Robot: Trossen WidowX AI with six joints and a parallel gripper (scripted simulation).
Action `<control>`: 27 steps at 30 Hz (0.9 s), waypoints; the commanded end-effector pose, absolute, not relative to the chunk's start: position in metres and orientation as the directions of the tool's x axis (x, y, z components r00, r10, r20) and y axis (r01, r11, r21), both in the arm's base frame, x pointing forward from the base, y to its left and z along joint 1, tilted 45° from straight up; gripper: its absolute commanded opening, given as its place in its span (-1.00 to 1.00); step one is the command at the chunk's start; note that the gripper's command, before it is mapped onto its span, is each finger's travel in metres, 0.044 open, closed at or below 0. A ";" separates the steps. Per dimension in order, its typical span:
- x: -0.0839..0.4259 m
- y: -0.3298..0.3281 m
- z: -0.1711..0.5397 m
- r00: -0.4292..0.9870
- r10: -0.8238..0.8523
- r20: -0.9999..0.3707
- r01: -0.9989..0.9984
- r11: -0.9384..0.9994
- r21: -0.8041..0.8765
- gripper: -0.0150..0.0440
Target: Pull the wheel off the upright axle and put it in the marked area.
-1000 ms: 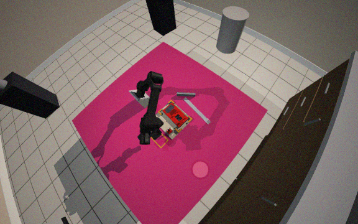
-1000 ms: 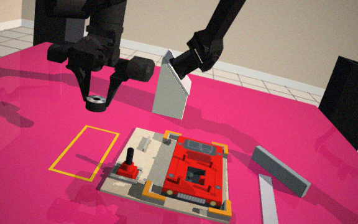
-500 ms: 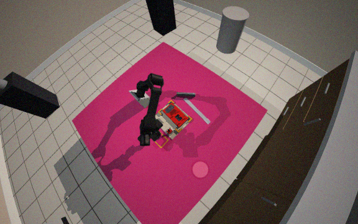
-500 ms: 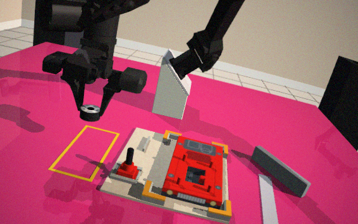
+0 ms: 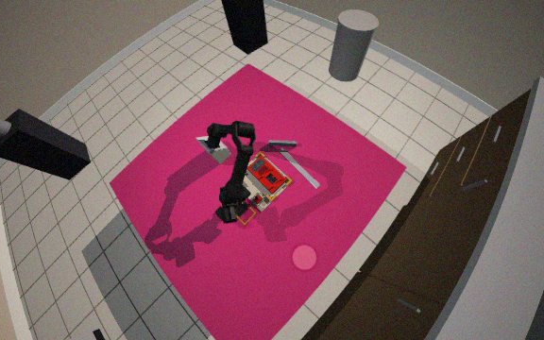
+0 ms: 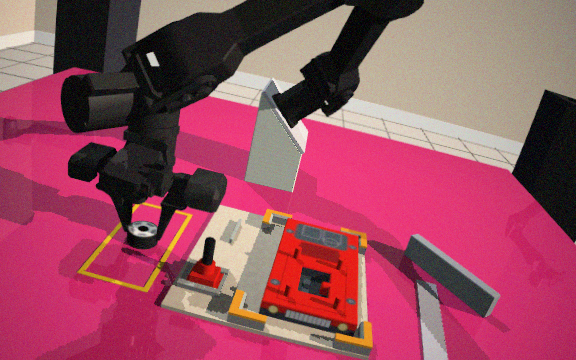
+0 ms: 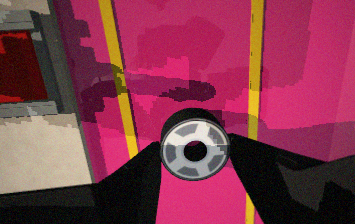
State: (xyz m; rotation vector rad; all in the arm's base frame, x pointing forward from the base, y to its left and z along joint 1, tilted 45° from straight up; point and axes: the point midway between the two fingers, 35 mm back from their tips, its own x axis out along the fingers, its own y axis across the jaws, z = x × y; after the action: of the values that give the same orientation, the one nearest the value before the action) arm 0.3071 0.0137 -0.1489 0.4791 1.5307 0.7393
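My gripper (image 6: 143, 235) (image 7: 193, 144) is shut on the wheel, one finger on each side. The wheel (image 6: 143, 243) (image 7: 195, 134) has a black tyre and a silver spoked face turned up, with a dark hole in the middle. It hangs a little above the table, over the marked area, clear of the axle. The marked area is a yellow outline (image 5: 250, 218) (image 6: 113, 281) (image 7: 254, 75); the wheel's shadow falls inside it. The upright axle (image 6: 209, 251) is a bare black peg on a red base. In the top view the arm hides the wheel.
The axle stands on a beige board (image 6: 188, 300) (image 7: 28, 155) beside the marked area. The board also carries a red car body (image 5: 265, 173) (image 6: 282, 265) between orange corners. Two grey bars (image 6: 450, 275) (image 6: 429, 310) lie beyond the car. A pale wedge block (image 6: 272, 160) stands behind the board.
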 end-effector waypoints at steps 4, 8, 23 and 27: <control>0.307 0.014 -0.149 -0.107 0.691 -0.715 -0.132 0.703 0.699 -0.05; 0.307 0.014 -0.149 -0.107 0.691 -0.715 -0.132 0.703 0.699 0.31; 0.309 -0.028 -0.107 -0.090 0.693 -0.715 -0.121 0.705 0.698 0.70; 0.279 -0.041 -0.083 -0.094 0.690 -0.718 -0.122 0.708 0.696 1.00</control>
State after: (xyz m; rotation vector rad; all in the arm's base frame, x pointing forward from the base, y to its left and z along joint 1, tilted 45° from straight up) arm 0.2971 -0.0322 -0.0975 0.4822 1.5227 0.7321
